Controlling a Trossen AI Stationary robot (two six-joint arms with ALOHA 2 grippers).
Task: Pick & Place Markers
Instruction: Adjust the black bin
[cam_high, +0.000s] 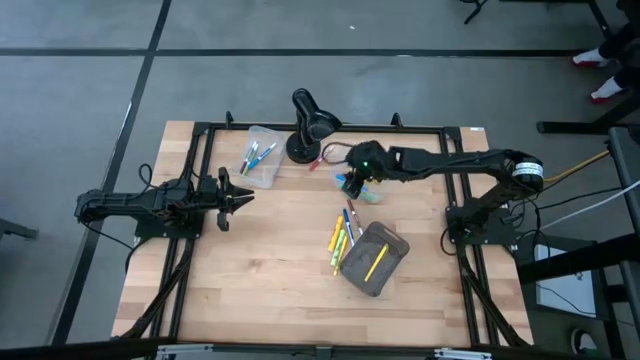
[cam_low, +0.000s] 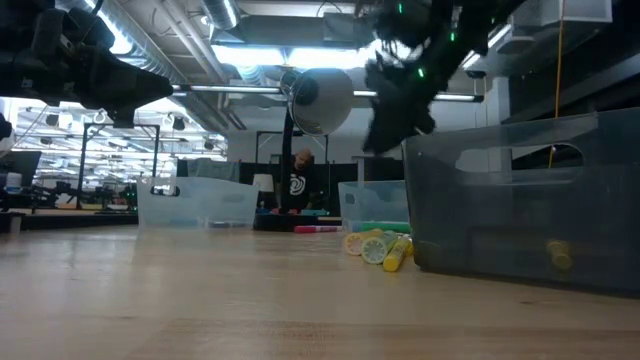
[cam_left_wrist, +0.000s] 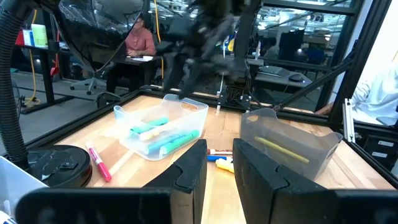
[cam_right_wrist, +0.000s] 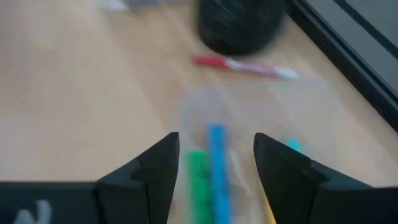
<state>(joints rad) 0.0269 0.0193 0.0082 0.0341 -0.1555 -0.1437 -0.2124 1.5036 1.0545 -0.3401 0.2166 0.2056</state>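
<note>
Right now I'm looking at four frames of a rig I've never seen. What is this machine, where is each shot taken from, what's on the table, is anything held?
Two dark robot arms stand at a pale wooden table. One shot looks straight down, one sits at table height, and one looks forward from each wrist.

The left end effector waits over bare wood at the left and holds nothing. The right end effector hangs open over a small clear plastic bin with green and blue markers in it, gripping nothing.

Also there: a black desk lamp, a second clear bin of markers, a red marker loose by the lamp's base, a loose row of yellow, blue and red markers, and a grey container with one yellow marker.
</note>
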